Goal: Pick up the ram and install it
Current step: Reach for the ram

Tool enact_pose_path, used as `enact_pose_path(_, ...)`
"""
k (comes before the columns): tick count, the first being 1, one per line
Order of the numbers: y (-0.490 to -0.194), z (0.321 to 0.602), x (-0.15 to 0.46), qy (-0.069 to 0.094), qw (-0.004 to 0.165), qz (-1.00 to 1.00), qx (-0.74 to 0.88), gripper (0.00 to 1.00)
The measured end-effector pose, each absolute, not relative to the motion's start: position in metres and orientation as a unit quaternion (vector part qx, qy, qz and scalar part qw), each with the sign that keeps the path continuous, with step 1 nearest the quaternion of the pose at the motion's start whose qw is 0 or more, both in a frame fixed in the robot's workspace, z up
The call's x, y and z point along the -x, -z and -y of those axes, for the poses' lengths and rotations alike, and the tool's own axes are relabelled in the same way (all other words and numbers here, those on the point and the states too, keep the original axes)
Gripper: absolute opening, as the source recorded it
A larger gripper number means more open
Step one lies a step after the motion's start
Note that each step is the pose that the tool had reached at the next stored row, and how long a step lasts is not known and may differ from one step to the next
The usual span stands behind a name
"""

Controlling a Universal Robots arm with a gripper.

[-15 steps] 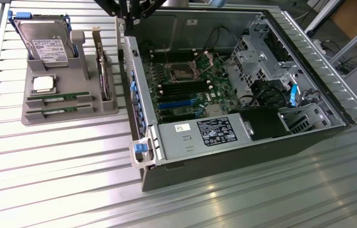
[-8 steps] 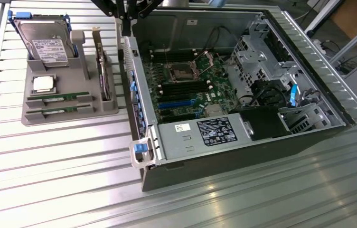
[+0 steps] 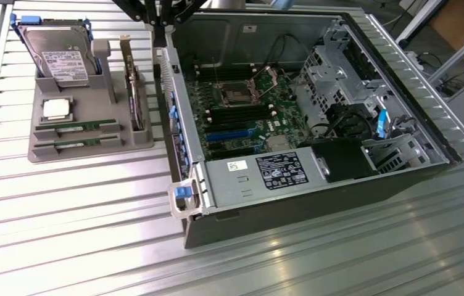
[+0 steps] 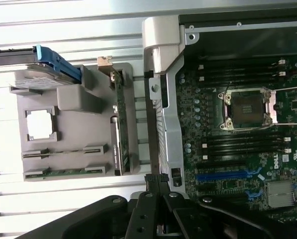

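Observation:
Two ram sticks [image 3: 76, 126] [image 3: 76, 143], thin and green, lie in slots at the front of a grey holder tray [image 3: 92, 154]. In the wrist view both ram sticks show in their slots. My gripper [image 3: 163, 28] [image 4: 156, 180] hangs shut and holds nothing, above the metal edge of the open computer case [image 3: 184, 154], between the tray and the motherboard [image 4: 228, 169]. Black memory slots [image 4: 243, 148] [image 3: 234, 115] run beside the open processor socket [image 4: 245, 109].
The tray also carries a hard drive [image 3: 61, 52], a square silver processor chip [image 3: 57, 109] and an upright card with a metal bracket [image 3: 133, 92]. Inside the case sit a power supply [image 3: 256, 176], drive cages [image 3: 331, 68] and cables. All rests on a ribbed metal table [image 3: 67, 222].

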State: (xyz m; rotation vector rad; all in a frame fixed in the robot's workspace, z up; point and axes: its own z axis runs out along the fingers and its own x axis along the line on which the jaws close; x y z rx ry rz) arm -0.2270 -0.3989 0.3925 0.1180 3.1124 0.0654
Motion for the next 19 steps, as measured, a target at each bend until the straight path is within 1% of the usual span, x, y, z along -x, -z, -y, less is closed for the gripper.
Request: enact_pose_path(19,-0.392,0.399,0.246,-0.021,0.013,-0.999,-0.038,0.1)
